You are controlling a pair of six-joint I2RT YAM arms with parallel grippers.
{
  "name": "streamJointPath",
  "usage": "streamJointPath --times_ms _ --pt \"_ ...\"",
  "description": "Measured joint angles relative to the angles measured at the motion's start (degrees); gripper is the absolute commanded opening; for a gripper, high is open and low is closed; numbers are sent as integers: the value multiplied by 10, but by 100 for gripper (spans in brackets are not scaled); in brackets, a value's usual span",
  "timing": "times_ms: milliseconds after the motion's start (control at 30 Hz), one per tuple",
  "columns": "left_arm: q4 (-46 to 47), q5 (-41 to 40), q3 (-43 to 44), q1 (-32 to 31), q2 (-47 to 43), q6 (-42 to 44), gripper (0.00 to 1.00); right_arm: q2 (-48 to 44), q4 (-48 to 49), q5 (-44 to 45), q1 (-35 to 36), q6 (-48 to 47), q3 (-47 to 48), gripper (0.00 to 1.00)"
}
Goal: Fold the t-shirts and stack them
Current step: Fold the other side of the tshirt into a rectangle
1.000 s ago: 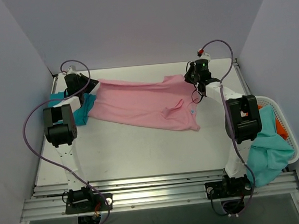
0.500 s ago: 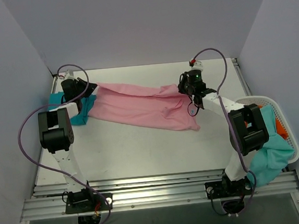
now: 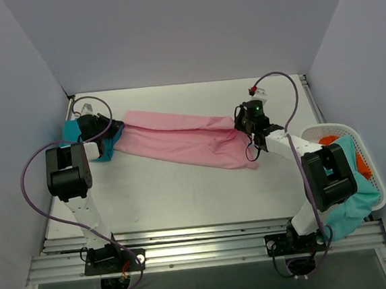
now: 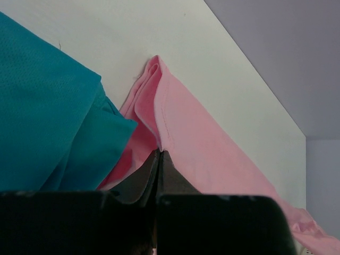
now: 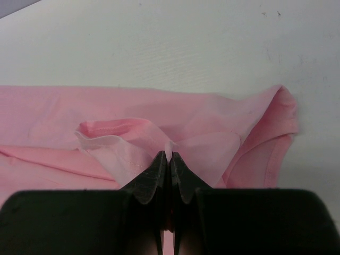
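1. The white table [image 3: 184, 199] carried three things.
2. A pink tee [image 3: 179, 135] lay in a long, creased band between the two pairs of jaws. One end was pinched in the left gripper [image 4: 158, 154], and the other, near the collar, in the right gripper [image 5: 169, 156].
3. A teal tee [image 4: 48, 106] lay folded just left of the left jaws, touching the pink tee.
4. A white basket [image 3: 323, 128] sat well right of the right jaws, at the table's edge.
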Motion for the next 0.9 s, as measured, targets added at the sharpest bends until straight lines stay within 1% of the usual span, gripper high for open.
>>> streamJointPath --times_ms 167,333,433,500,533,567,600,633,667,700,733,800,900 --pt "3 0 -7 3 -2 -4 2 -29 3 9 6 2 -26 0" --pt "4 0 -21 4 -10 -3 2 -35 4 28 23 8 -51 0" --pt "-10 -3 -25 5 -15 -2 2 -35 3 49 36 27 -86 0" --pt "-35 -17 -25 6 -18 -1 4 -33 2 67 47 46 -112 0" --pt "-50 -24 -25 6 -19 0 7 -33 -2 77 53 56 -122 0" --pt "-66 -31 -24 7 -20 1 28 -31 -8 90 58 67 -131 0" --pt "-81 -36 -24 8 -20 4 44 -28 -15 104 63 79 -137 2" --pt "-96 -41 -24 9 -20 4 66 -25 -23 118 66 93 -143 33" --pt "-113 -46 -24 10 -20 0 93 -21 -34 130 71 109 -146 52" --pt "-113 -40 -24 13 -23 -7 97 -17 -46 143 73 119 -147 83" --pt "-111 -39 -22 13 -32 -15 97 -14 -55 154 74 130 -148 96" --pt "-126 -58 -23 14 -59 -14 97 -14 -63 177 76 147 -145 99" --pt "-132 -86 -46 17 -98 -14 97 -16 -89 209 80 165 -144 100"
